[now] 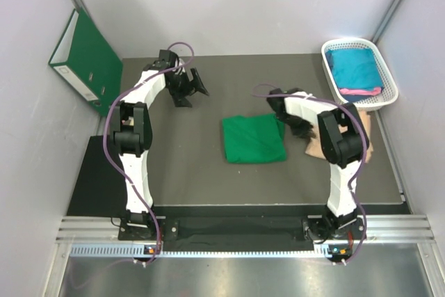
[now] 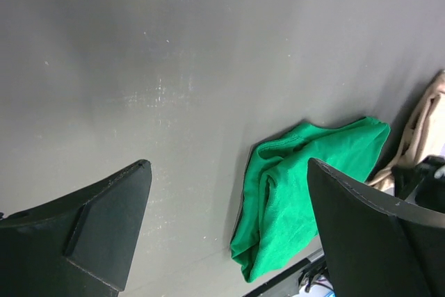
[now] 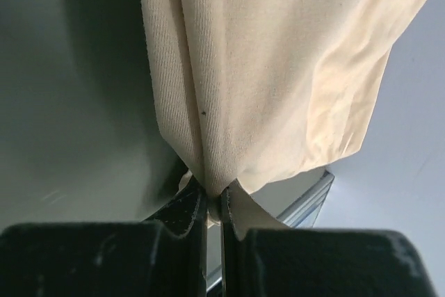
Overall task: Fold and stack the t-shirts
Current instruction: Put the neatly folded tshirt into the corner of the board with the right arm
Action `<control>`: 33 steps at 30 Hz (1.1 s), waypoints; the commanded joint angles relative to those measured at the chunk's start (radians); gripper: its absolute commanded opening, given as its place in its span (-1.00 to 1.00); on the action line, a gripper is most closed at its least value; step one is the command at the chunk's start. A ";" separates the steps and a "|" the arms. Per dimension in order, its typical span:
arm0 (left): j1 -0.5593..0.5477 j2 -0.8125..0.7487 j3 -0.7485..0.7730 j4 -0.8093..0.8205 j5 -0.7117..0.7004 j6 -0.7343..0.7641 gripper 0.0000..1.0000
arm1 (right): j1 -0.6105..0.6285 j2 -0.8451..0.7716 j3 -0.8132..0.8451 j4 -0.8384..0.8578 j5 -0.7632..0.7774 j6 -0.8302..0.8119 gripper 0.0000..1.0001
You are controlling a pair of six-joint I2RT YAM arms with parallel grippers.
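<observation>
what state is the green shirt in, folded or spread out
Folded: the green t-shirt lies as a compact rectangle with no sleeves showing, and the left wrist view shows its layers doubled.

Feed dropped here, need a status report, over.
Left claw open, above bare table. Right claw shut on cream cloth. Green shirt folded mid-table. No obstruction seen.

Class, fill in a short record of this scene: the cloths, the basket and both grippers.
green t-shirt: folded, flat in the middle of the table
cream cloth: pinched in the right gripper
basket: holds teal t-shirt over pink t-shirt
left gripper: open, empty, above bare table
right gripper: shut on the cream cloth
</observation>
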 commanded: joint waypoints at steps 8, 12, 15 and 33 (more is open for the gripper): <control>0.002 -0.058 -0.038 -0.035 0.044 0.035 0.96 | 0.206 0.158 0.265 -0.113 -0.127 0.083 -0.95; 0.000 -0.108 -0.104 -0.033 0.093 0.058 0.96 | 0.206 0.155 0.294 -0.161 -0.094 0.091 -0.26; -0.004 -0.176 -0.187 -0.012 0.150 0.081 0.96 | 0.204 0.100 0.294 -0.163 -0.083 0.085 0.40; -0.282 -0.241 -0.498 0.149 0.069 0.004 0.76 | 0.125 -0.218 0.217 0.093 -0.520 -0.042 0.70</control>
